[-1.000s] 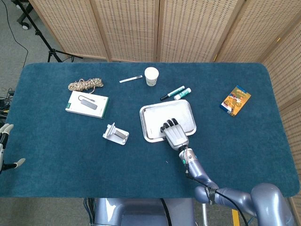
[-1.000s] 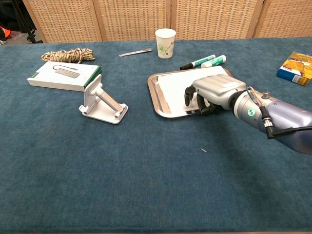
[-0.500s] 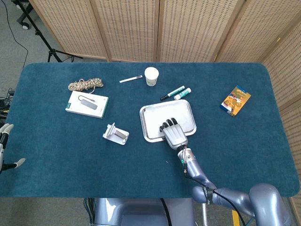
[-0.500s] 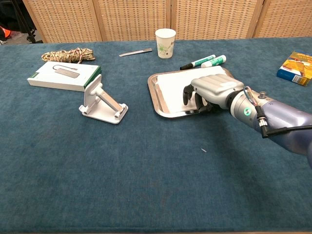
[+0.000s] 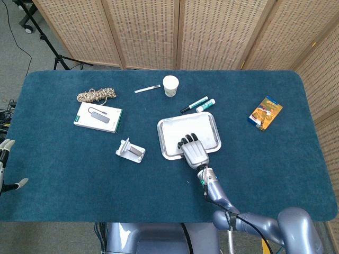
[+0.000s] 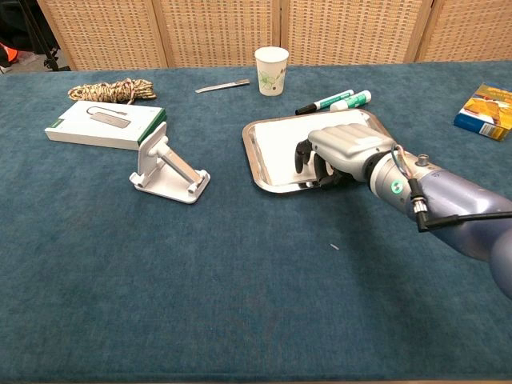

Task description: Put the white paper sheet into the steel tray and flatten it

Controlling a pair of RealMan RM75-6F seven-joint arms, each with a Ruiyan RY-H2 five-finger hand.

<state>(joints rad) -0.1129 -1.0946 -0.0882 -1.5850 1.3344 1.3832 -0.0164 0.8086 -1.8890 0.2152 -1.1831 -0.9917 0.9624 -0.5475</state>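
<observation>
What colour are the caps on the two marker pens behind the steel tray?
Green caps on the marker pens, clearest in chest view.

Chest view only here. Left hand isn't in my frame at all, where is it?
Observer: Head view shows the left hand at the frame's far left, off the table's left edge, holding nothing.
Operator: Right hand hides the tray's near right corner. Paper hanging over there?
Observer: From above, the steel tray's right rim shows bare past the right hand; the white paper sheet lies inside it.
Operator: Orange box is cropped on my side.
Observer: The orange box lies whole on the table, apart from the tray.
</observation>
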